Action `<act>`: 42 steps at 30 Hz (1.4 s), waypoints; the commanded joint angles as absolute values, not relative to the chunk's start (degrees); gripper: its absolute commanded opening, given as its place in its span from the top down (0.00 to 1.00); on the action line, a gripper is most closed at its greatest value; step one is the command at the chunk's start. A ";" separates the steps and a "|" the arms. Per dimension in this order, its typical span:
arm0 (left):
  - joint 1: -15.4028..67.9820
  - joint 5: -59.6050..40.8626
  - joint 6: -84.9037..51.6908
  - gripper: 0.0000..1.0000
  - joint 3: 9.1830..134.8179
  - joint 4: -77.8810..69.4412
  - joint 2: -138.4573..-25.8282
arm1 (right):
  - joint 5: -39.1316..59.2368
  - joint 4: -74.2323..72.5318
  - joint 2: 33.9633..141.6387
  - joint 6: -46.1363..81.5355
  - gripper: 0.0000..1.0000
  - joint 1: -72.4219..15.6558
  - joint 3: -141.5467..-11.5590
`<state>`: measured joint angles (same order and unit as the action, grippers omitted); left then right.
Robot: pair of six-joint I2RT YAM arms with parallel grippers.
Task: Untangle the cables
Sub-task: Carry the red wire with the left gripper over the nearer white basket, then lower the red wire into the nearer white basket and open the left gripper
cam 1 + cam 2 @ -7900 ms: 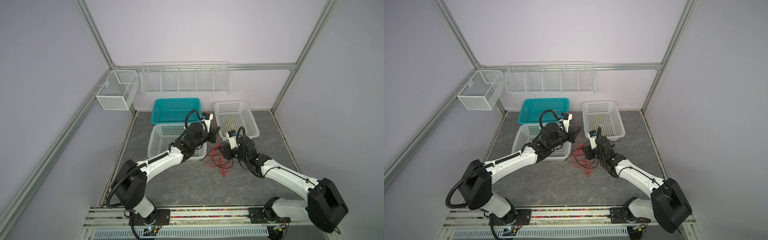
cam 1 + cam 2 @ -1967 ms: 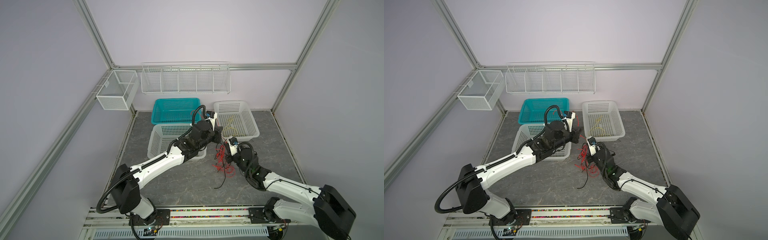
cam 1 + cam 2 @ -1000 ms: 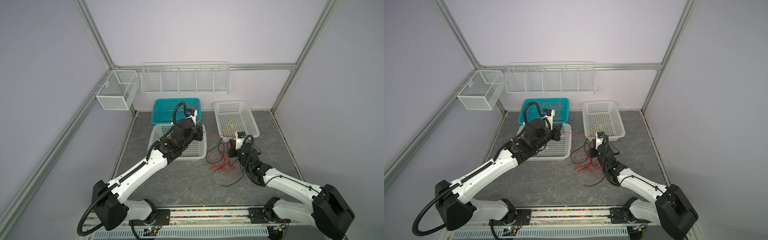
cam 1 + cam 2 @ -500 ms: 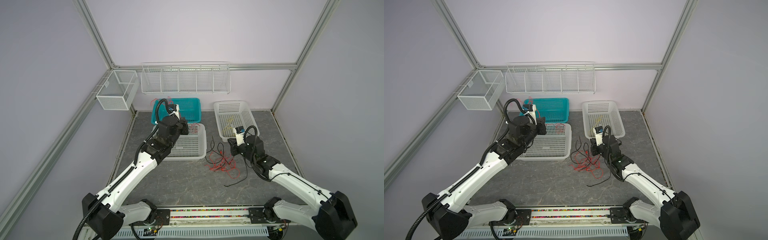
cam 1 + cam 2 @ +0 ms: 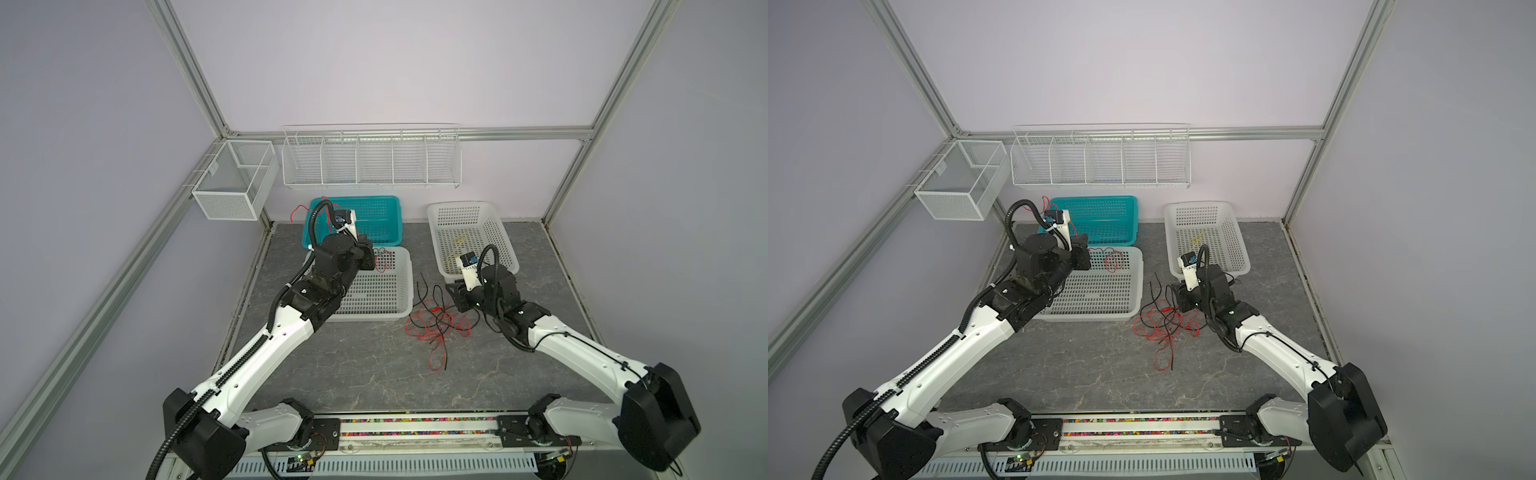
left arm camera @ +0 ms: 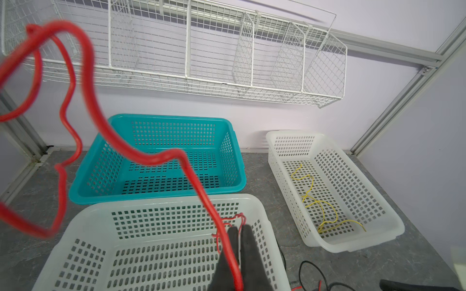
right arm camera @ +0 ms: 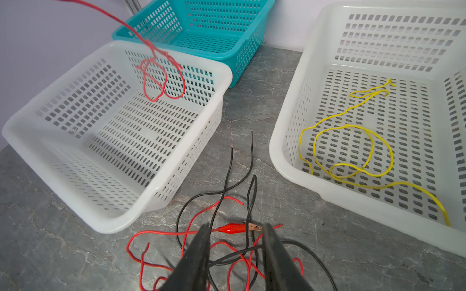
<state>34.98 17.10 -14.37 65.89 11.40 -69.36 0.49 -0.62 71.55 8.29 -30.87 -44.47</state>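
Left wrist view: the left hand [image 6: 240, 228] has its fingers pressed together on a red cable [image 6: 156, 160], pinching it above the far right corner of the white basket [image 6: 83, 211]. From the grip, one stretch of this cable arcs up and back past the camera in wide bends. In the right wrist view a few small loops of it dangle inside the white basket without reaching its floor.

In both top views the left arm runs in a long diagonal from the front rail to the far part of the white basket [image 5: 399, 307], with the wrist close to the near rim of the teal basket [image 5: 382, 199].

The right arm lies lower, its forearm angled inward. The right hand [image 5: 455, 301] hangs just in front of the near end of the long white basket [image 5: 503, 241]. Its fingers are spread and grip nothing; in the right wrist view a red clip lies on the worktop below the gap.

The tangle of cables [image 5: 436, 328], red and black, rests on the worktop [image 5: 353, 365] just beside the white basket's near right corner. Two black ends reach into the lane between the two white baskets. A yellow cable [image 7: 348, 126] lies alone in the long white basket.

Bare worktop stretches from the tangle to the front rail. The teal basket sits against the back wall, under a wire rack [image 5: 370, 158].
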 commanded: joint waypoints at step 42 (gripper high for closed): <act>34.65 16.90 -17.85 1.00 65.83 30.73 -99.65 | 0.97 -1.65 74.28 9.84 0.47 -31.19 -42.51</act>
